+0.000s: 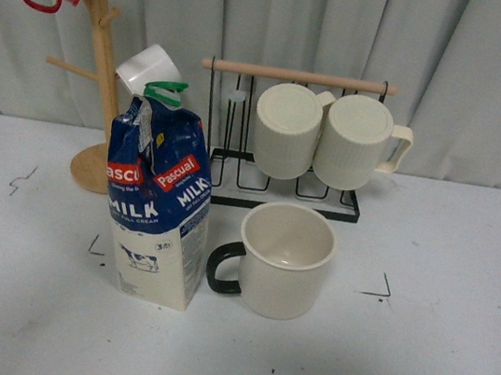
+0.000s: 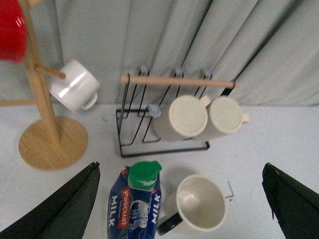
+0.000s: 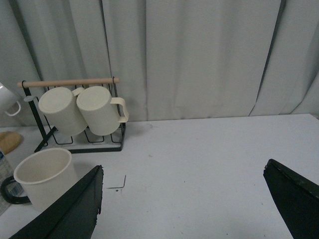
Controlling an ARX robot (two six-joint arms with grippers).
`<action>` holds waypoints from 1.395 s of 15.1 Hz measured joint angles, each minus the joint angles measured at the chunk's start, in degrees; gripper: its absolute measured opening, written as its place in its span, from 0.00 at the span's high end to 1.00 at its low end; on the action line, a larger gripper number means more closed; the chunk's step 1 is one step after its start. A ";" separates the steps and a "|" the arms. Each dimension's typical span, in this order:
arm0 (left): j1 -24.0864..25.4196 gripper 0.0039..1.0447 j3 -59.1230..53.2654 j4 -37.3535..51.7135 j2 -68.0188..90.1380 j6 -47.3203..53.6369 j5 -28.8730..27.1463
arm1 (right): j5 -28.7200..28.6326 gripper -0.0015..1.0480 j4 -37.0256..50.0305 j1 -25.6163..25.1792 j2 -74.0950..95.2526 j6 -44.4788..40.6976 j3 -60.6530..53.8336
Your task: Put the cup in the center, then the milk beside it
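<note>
between the spread left jaws, milk (image 2: 135, 209) and cup (image 2: 198, 205) are cut off; right jaws spread, empty.

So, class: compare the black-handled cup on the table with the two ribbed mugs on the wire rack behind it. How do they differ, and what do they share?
The cup stands upright on the table, mouth up; the ribbed mugs lie tipped on the wire rack, bases towards the front camera. The cup's handle is glossy black; the ribbed mugs' handles are cream. The cup's wall is smooth; theirs is ribbed. All are cream-coloured.
</note>
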 joint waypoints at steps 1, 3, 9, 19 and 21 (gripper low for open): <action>1.03 0.06 -1.81 1.01 -5.01 -0.35 0.98 | -0.02 0.06 0.02 0.00 0.00 0.00 0.00; 4.20 0.06 -5.27 -3.89 -19.37 -0.50 3.65 | 0.00 0.06 0.02 0.00 0.00 0.00 -0.02; 9.42 0.65 -29.42 7.58 -40.98 14.91 -7.74 | -0.02 0.06 0.00 0.00 0.00 0.00 0.00; 18.01 0.99 -46.75 10.71 -55.84 15.67 1.07 | 0.00 0.06 0.02 0.00 0.00 -0.02 0.00; 18.01 0.99 -48.15 9.88 -57.99 15.65 1.05 | 0.00 0.06 0.02 0.00 0.00 0.00 0.00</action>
